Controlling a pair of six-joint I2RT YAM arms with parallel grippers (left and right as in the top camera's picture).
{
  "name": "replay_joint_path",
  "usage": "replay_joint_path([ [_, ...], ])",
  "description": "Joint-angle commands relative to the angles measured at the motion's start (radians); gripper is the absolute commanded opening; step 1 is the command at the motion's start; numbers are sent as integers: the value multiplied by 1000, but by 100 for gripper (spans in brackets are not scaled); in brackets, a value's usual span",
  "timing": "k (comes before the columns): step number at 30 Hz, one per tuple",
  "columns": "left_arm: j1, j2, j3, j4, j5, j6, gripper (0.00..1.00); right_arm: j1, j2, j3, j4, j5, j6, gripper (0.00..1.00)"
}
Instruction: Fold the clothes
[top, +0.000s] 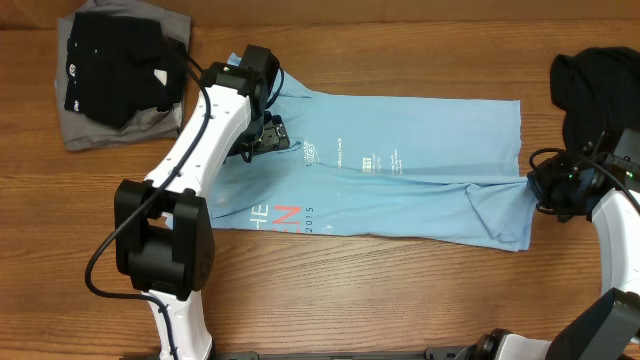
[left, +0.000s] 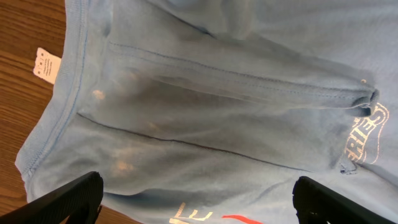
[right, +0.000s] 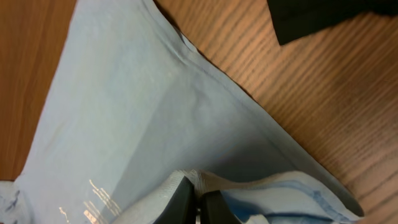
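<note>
The step in hand looks like a fold of the light-blue T-shirt (top: 400, 170). It lies spread lengthwise across the middle of the wooden surface (top: 400, 300), neck end to the left and hem to the right. The right gripper (top: 545, 188) has its jaws closed tight on a bunched bit of the hem edge, with doubled fabric pinched between them. The left gripper (top: 265, 135) hovers over the neck end, jaws spread wide and holding nothing, above flat cloth. The next move probably calls for the right jaws to open and let go of the hem.

The shirt is thin and limp. A long crease runs toward the right grip, and a loose flap hangs at the lower right. Pink-red lettering (top: 285, 215) shows near the lower left. A folded black garment (top: 115, 65) rests on a grey garment (top: 90, 130) at the far left, and a loose black garment (top: 590, 80) lies at the far right.
</note>
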Motion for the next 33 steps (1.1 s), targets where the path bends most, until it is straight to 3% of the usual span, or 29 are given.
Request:
replay_joint_path([
  [1, 4, 11, 5, 1, -17, 19, 100, -2, 14, 29, 11, 18, -8, 4],
  [5, 4, 11, 5, 1, -17, 19, 100, -2, 45, 24, 27, 31, -8, 10],
  [6, 4, 11, 5, 1, -17, 19, 100, -2, 55, 24, 34, 33, -8, 20],
  [9, 4, 11, 5, 2, -17, 19, 100, -3, 84, 24, 36, 32, -16, 79],
  [10, 4, 11, 5, 2, -17, 19, 100, -3, 87, 24, 32, 33, -16, 90],
  [11, 4, 11, 5, 1, -17, 19, 100, -3, 87, 24, 30, 32, -24, 94],
  [18, 4, 11, 5, -3, -17, 20, 100, 0, 87, 154, -229, 5, -66, 96],
  [23, 4, 11, 5, 2, -7, 18, 100, 35, 89, 119, -362, -10, -142, 96],
  [33, 4, 11, 5, -8, -2, 16, 100, 139, 89, -127, -232, -8, -100, 88],
])
